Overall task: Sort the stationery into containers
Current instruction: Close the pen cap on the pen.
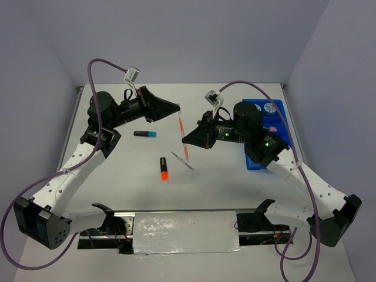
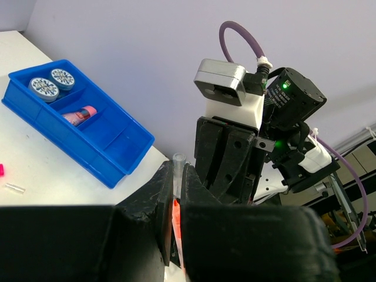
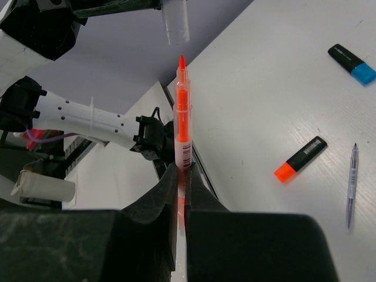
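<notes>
My right gripper (image 1: pixel 185 140) (image 3: pixel 189 170) is shut on a thin orange pen (image 3: pixel 183 126), held above the table with its bare tip pointing up. Just above that tip hangs the pen's clear cap (image 3: pixel 175 23) (image 2: pixel 178 167), with my left gripper (image 1: pixel 178 109) (image 2: pixel 178 176) shut on it. A small gap separates cap and tip. The blue tray (image 1: pixel 278 120) (image 2: pixel 126 147) lies at the right, behind the right arm. It holds two patterned discs (image 2: pixel 45 87) (image 2: pixel 63 78) and a pink case (image 2: pixel 79 115).
A black marker with a blue end (image 1: pixel 145 134) (image 3: pixel 352 63), a black marker with an orange end (image 1: pixel 164 168) (image 3: pixel 300 158) and a thin grey pen (image 1: pixel 182 160) (image 3: pixel 351 185) lie on the white table. Both arms meet over the table's middle.
</notes>
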`<state>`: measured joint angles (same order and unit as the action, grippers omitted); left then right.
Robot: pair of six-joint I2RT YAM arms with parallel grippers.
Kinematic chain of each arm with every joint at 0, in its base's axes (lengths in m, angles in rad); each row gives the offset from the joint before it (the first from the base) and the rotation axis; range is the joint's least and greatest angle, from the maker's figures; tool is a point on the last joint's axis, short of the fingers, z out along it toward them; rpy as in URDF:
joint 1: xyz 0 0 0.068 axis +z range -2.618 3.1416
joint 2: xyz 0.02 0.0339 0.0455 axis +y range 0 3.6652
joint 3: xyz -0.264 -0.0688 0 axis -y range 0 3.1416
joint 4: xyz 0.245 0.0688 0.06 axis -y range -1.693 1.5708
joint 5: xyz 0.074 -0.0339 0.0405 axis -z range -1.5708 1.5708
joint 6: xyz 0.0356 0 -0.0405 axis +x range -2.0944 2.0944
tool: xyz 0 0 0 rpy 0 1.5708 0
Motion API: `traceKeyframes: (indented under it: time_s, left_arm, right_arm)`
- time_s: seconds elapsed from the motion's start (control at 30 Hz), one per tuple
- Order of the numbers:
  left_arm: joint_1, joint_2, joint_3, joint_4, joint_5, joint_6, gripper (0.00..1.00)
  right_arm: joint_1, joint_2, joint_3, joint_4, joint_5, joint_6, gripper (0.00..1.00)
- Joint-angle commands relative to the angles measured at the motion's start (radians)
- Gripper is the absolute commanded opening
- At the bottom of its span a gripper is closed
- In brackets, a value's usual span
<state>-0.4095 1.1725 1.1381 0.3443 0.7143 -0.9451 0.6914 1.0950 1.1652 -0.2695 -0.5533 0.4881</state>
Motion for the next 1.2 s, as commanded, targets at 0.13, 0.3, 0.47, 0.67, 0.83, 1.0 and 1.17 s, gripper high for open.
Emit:
traceKeyframes:
  time_s: [0.13,0.3,0.47,0.67,0.83,1.0,1.17]
  left_arm:
    - [-0.005,-0.036,-0.014,0.039,0.017,0.031,0.0]
    - [-0.005,-0.039,-0.012,0.028,0.016,0.039,0.0]
    - [-0.005,-0.048,-0.017,0.044,0.031,0.035,0.0]
    - [-0.005,-0.051,-0.021,0.047,0.056,0.04,0.0]
    - [-0.005,-0.05,-0.021,0.025,0.057,0.057,0.0]
    - [-0.005,-0.045,-0.02,0.005,0.059,0.069,0.0]
    - [-0.011,-0.033,-0.014,0.027,0.115,0.062,0.0]
  right_arm:
    - [0.008,0.003,0.054,0.035,-0.004,-0.009,0.0]
    - [0.008,0.006,0.064,0.035,-0.002,-0.01,0.0]
    - [0.008,0.006,0.065,0.027,0.012,-0.009,0.0]
    - [0.008,0.022,0.097,0.007,0.026,-0.019,0.0]
    - [0.01,0.032,0.132,0.009,0.013,-0.016,0.0]
    - [0.008,0.032,0.149,0.013,0.006,-0.016,0.0]
    - [0.005,0.04,0.165,0.027,0.036,-0.051,0.0]
